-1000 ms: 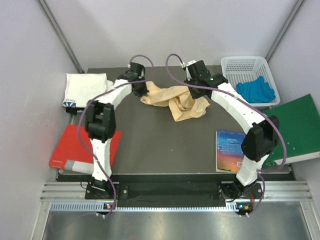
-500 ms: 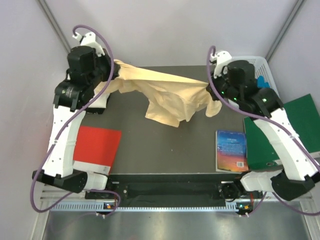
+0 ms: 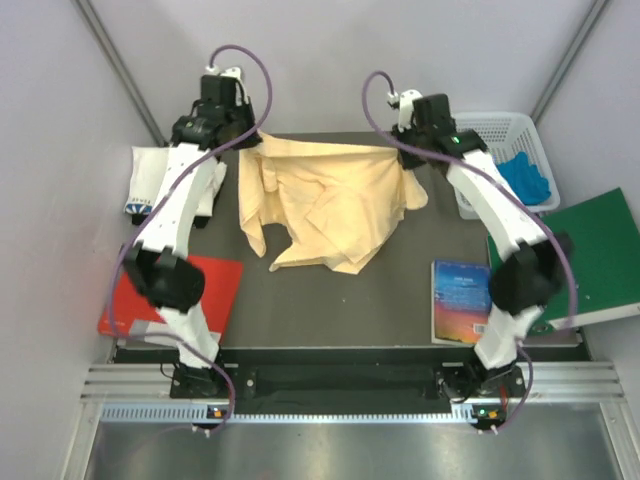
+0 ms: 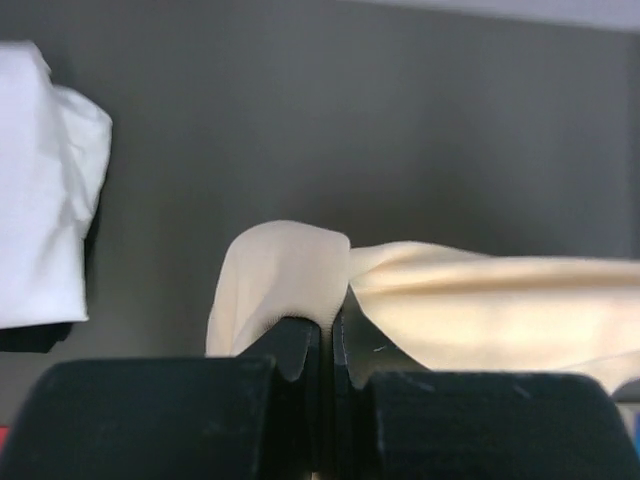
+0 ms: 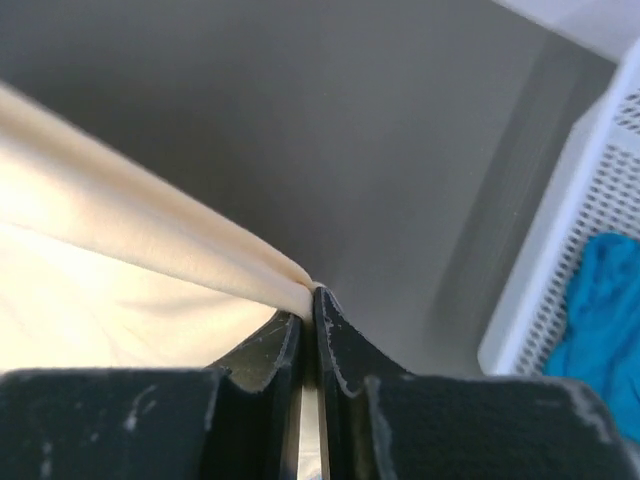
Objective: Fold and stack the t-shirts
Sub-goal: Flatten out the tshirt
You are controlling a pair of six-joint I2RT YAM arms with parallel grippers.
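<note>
Peach shirt (image 3: 325, 200) is draping across the far half of the table (image 3: 400, 290), the left gripper (image 4: 327, 330) and right gripper (image 5: 308, 325) each pinching a far corner, so spreading seems to be going on, next calling for laying it flat.
</note>
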